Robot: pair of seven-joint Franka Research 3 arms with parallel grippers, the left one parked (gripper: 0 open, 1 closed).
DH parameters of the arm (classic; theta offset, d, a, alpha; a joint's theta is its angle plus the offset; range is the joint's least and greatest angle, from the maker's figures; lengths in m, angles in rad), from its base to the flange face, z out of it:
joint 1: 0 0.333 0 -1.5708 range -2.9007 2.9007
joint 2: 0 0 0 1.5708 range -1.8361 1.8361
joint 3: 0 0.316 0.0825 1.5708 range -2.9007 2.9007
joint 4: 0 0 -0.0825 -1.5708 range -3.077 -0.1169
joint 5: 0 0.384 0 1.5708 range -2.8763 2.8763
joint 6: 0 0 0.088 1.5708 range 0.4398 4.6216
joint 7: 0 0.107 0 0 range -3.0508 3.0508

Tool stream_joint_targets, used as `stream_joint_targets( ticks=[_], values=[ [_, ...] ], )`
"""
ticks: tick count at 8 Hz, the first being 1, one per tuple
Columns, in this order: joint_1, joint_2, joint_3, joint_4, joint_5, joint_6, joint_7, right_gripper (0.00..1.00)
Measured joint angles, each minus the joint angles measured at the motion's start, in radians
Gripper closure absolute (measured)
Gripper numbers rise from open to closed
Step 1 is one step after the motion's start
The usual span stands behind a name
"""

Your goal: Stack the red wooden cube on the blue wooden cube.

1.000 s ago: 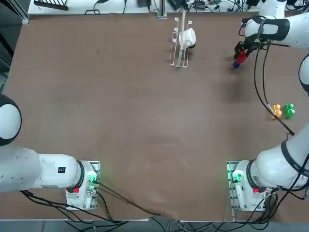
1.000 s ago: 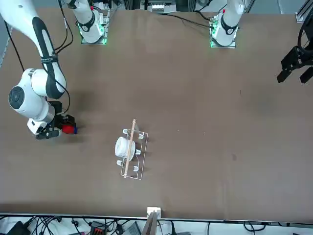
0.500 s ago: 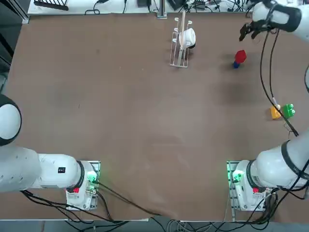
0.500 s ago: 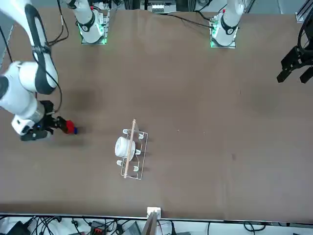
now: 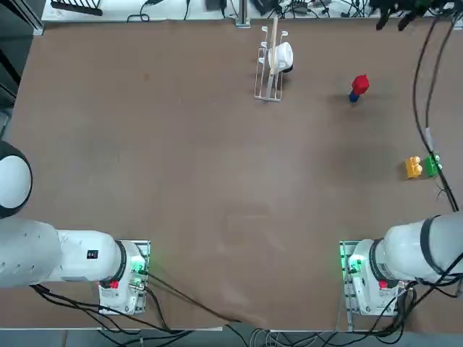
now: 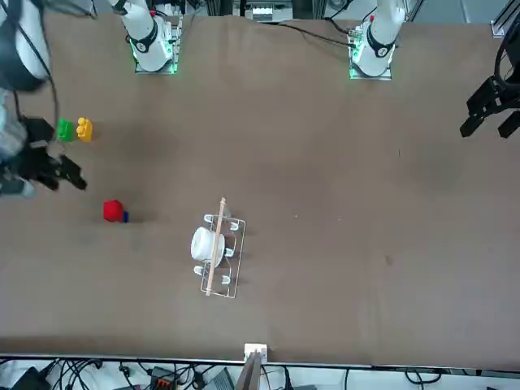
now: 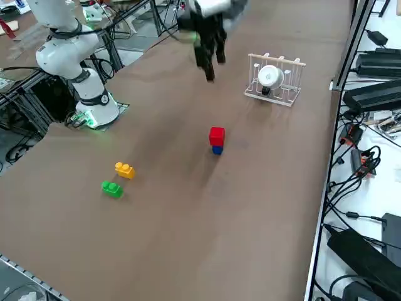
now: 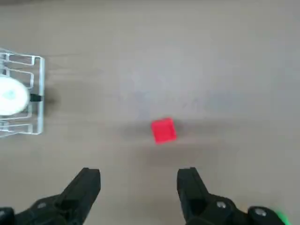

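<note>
My end effector (image 8: 138, 187) hangs released above the red wooden cube (image 7: 217, 135), stacked on the blue wooden cube (image 7: 217, 149). I judge lifting straight clear keeps it steady.

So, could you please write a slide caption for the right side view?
Red wooden cube stacked on the blue wooden cube; the open right gripper hangs above the table, clear of them.

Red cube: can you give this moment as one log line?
red wooden cube: stacked on blue wooden cube | right gripper: open, empty, raised above stack

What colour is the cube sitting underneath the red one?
Dark blue. The blue wooden cube under the red wooden cube shows best in the right side view.
</note>
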Motion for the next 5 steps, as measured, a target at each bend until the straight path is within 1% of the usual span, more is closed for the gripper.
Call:
stream_joint_targets(
  ticks=[1,2,3,4,5],
  values=[
    [0.004,-0.009,0.002,0.081,0.001,-0.104,0.076,0.00],
    [0.006,-0.013,0.004,0.142,0.000,-0.175,0.139,0.00],
    [0.007,-0.015,0.005,0.179,0.000,-0.220,0.172,0.00],
    [0.008,-0.015,0.009,0.196,-0.011,-0.237,0.177,0.00],
    [0.009,-0.014,0.022,0.199,-0.041,-0.240,0.178,0.00]
  ],
)
